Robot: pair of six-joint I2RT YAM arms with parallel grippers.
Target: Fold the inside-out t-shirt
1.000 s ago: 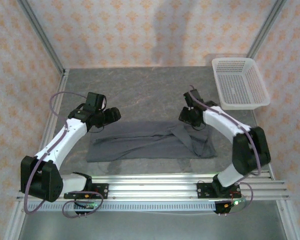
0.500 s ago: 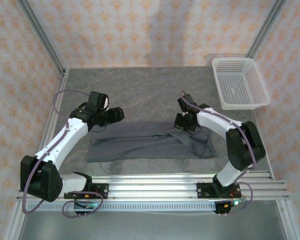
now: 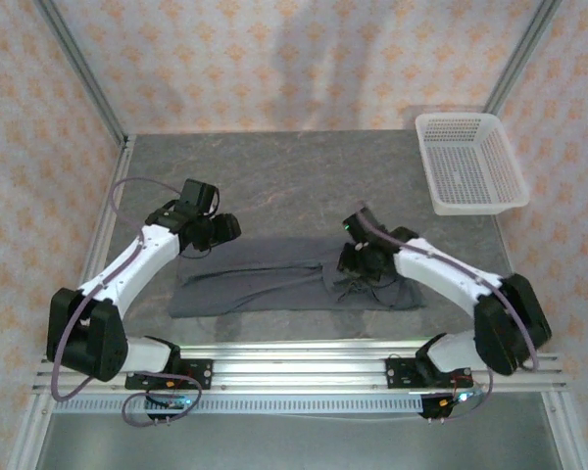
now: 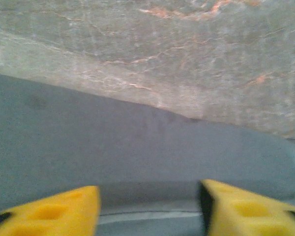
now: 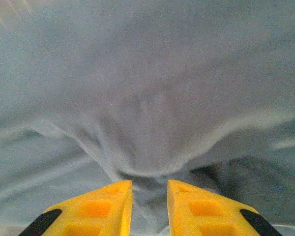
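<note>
Across the near half of the grey marbled stone-look bench (image 3: pixel 294 176) lies the plain dark slate-grey soft-cloth t-shirt (image 3: pixel 265 279), spread as a long flat band running left to right, smooth over its left part and rumpled into folds toward its right end. Above the shirt's far edge, near its left end, sits the left arm's pincer (image 3: pixel 227 229); its wrist view shows the two yellow fingers (image 4: pixel 64 209) of this pincer (image 4: pixel 147 191) standing wide apart, with flat grey cloth (image 4: pixel 113 147) between and ahead of them and bare bench past the shirt's far hem (whether the tips touch the cloth cannot be told). Over the shirt's rumpled right part the right arm's pincer (image 3: pixel 352 271) points down into the folds. Its wrist view shows this pincer (image 5: pixel 150 186) with its yellow fingers (image 5: pixel 103 204) drawn nearly together on a ridge of cloth, and creases in the shirt (image 5: pixel 147 98) run toward that narrow gap, but it does not yet grip the shirt. Well beyond the shirt's far right corner, apart from it, stands the white rectangular plastic mesh basket (image 3: pixel 427 162).
</note>
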